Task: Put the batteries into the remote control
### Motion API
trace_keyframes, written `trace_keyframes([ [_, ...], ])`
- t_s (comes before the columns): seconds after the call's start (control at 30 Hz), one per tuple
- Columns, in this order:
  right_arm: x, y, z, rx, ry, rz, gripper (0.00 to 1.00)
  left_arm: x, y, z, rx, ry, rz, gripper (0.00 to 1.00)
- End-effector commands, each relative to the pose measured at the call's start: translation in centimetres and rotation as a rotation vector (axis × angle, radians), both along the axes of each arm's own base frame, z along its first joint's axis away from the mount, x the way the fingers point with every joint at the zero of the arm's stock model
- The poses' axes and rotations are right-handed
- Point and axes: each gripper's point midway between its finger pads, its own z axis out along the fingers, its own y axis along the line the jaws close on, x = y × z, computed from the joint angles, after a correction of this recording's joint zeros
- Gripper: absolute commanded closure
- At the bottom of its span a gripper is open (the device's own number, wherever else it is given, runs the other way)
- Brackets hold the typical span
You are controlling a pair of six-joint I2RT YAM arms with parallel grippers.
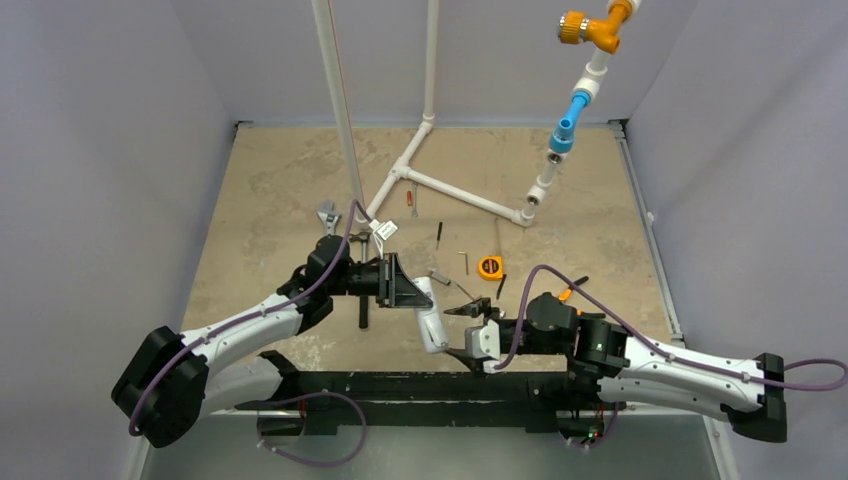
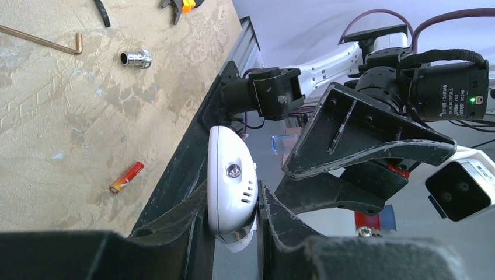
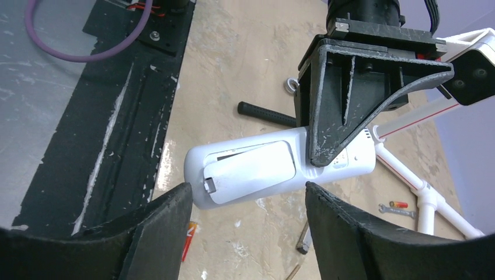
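My left gripper (image 2: 233,192) is shut on the remote control (image 2: 230,169) and holds the white handset by one end, above the table's near edge. In the right wrist view the remote control (image 3: 251,169) shows its plain back, with the battery cover sitting slightly askew. My right gripper (image 3: 246,189) is open just short of that back, one fingertip near the remote's free end and one near its middle, nothing between them. One of the batteries (image 2: 126,177), orange-red, lies on the table below; it shows again as a battery (image 3: 188,236) beside the left finger in the right wrist view. From above, the remote control (image 1: 430,318) hangs between the left gripper (image 1: 415,290) and the right gripper (image 1: 462,333).
A black rail (image 1: 420,385) runs along the near edge. On the table lie an orange tape measure (image 1: 490,267), a wrench (image 1: 327,215), an Allen key (image 2: 41,41), a metal fitting (image 2: 136,58) and a black handle (image 3: 265,114). A white pipe frame (image 1: 450,190) stands behind.
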Motion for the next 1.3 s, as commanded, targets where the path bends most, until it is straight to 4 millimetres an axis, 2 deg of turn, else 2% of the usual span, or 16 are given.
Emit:
trace_keyframes([
  [0.0,-1.2,0.1,1.2,0.054,0.052,0.042,0.29,-0.2,-0.4,1.6,-0.048,-0.047,-0.025,1.00],
  [0.2,-1.6,-0.3,2.5,0.129,0.085,0.035,0.26,-0.2,-0.4,1.6,-0.049,-0.047,-0.023,1.00],
  [0.3,-0.5,-1.0,4.1,0.210,0.101,-0.055,0.27,-0.2,-0.4,1.6,-0.049,-0.047,-0.024,1.00],
  [0.47,2.0,-3.6,7.5,0.366,0.198,-0.285,0.30,-0.2,-0.3,1.7,-0.046,-0.047,-0.018,1.00],
  [0.53,2.8,-4.7,7.9,0.410,0.264,-0.371,0.31,-0.1,-0.3,1.6,-0.044,-0.046,-0.018,1.00],
  [0.67,4.5,-6.4,7.3,0.444,0.406,-0.562,0.33,-0.1,-0.4,1.6,-0.041,-0.042,-0.021,1.00],
  [0.87,6.4,-8.0,4.9,0.347,0.543,-0.846,0.32,-0.1,-0.4,1.6,-0.040,-0.039,-0.022,1.00],
  [1.03,6.6,-7.5,5.3,0.291,0.637,-0.944,0.28,-0.1,-0.4,1.6,-0.038,-0.040,-0.018,1.00],
  [1.27,5.5,-4.2,5.3,0.325,0.853,-0.923,0.28,0.1,-0.5,1.8,-0.039,-0.045,-0.015,1.00],
])
